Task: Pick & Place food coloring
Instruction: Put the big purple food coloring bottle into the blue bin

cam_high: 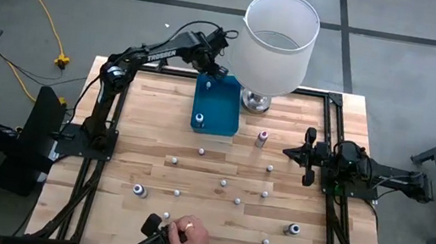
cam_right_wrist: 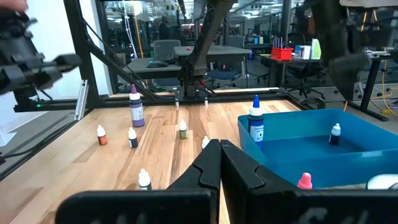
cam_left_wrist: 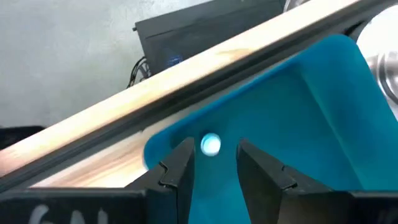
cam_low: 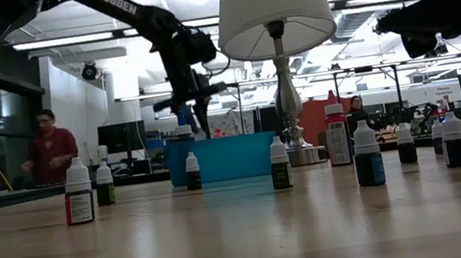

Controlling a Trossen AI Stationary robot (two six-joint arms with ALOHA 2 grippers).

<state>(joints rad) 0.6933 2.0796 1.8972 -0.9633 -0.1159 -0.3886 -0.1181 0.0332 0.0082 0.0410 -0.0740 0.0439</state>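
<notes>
The food coloring is several tiny white-capped bottles [cam_high: 224,183] standing spread over the wooden table. A blue tray [cam_high: 224,106] lies at the far middle with bottles upright in it [cam_high: 199,119]. My left gripper [cam_high: 210,74] hangs open above the tray's far end, pointing steeply down. In the left wrist view its fingers [cam_left_wrist: 183,162] stand either side of a bottle's white cap [cam_left_wrist: 211,144] well below them, on the tray floor [cam_left_wrist: 298,112]. My right gripper [cam_high: 309,156] waits shut at the right side, level above the table [cam_right_wrist: 219,155].
A big white lampshade on a metal base [cam_high: 276,45] stands right of the tray, close to my left arm. A taller pinkish-red bottle [cam_high: 262,137] stands near the tray's near right corner. A person's hand [cam_high: 189,238] with a dark device is at the near edge.
</notes>
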